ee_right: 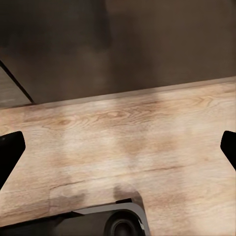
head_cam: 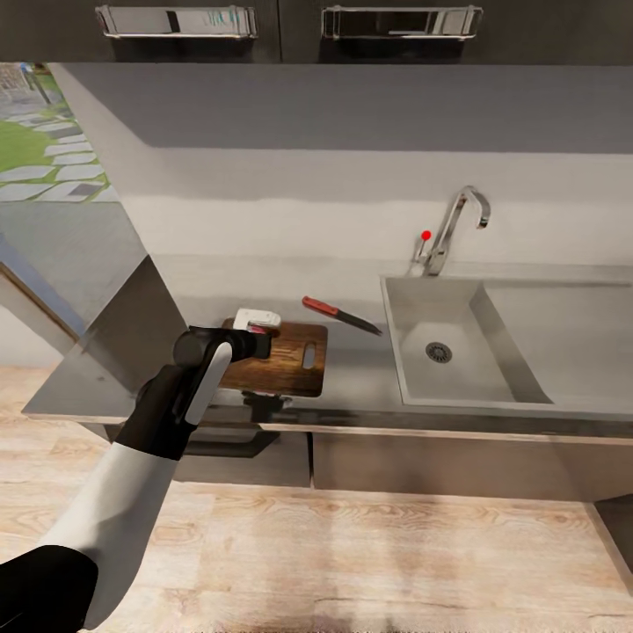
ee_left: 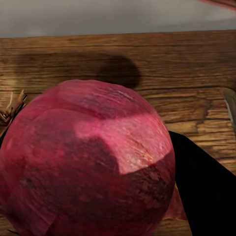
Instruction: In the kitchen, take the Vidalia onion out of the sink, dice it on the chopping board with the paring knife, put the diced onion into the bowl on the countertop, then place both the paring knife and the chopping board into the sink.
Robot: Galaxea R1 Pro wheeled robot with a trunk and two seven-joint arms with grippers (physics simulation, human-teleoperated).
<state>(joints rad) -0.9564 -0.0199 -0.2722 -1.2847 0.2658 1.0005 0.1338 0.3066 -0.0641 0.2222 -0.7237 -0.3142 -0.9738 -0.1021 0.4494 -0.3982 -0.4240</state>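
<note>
Looking from the head, we see our left pincer (head_cam: 255,338) over the chopping board (head_cam: 290,360) on the tabletop (head_cam: 352,369); the paring knife (head_cam: 341,316) lies between board and sink (head_cam: 457,387), whose basin holds nothing.

At the left wrist, the pincer clamps the onion (ee_left: 86,160) above the board (ee_left: 187,64).

At the right wrist, our fingertips (ee_right: 10,150) stand apart over wood floor (ee_right: 123,137).

On your countertop (head_cam: 352,281): chopping board (head_cam: 294,356) left of sink (head_cam: 492,387); paring knife (head_cam: 338,314) between them, behind board.
</note>
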